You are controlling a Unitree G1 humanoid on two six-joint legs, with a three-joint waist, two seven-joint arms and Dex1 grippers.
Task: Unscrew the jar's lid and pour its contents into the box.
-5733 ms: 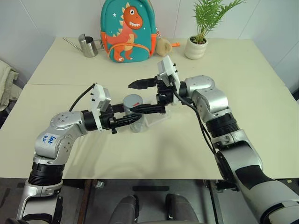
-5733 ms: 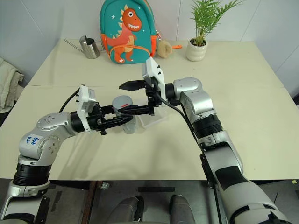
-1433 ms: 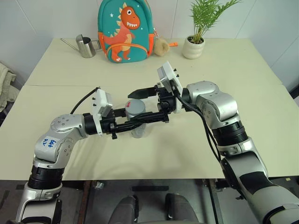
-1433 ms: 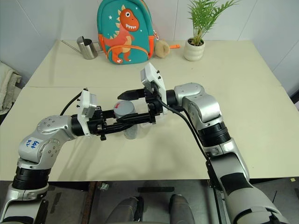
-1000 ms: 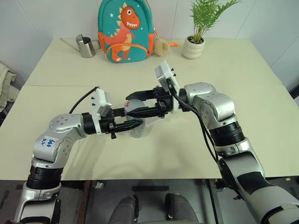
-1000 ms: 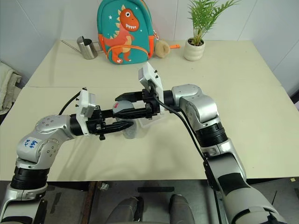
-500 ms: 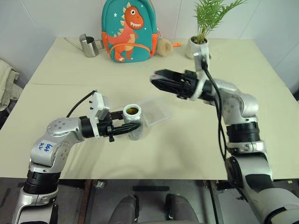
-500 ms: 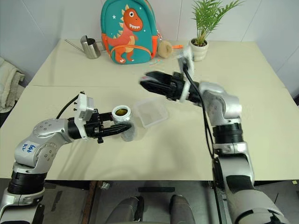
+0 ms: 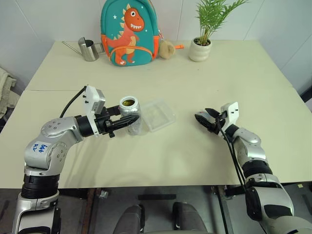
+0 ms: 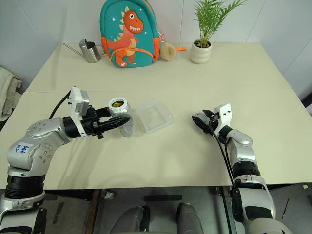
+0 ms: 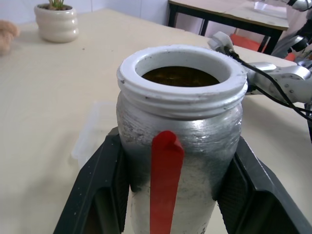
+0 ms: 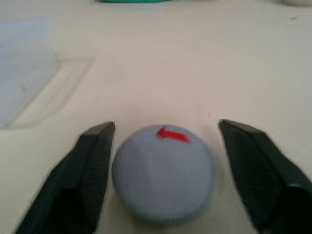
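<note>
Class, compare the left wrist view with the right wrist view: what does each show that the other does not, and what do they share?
Left wrist view alone: the open jar gripped between the left gripper's jaws, brown contents inside, and a potted plant. Right wrist view alone: the grey lid lying between the right gripper's open jaws. Both: the beige table and the clear box.

A cream table carries, along its far edge, a steel watering can at the left, a teal dinosaur backpack standing upright beside it, a small tan plush touching the backpack's right side, and a white pot with a green plant further right.
</note>
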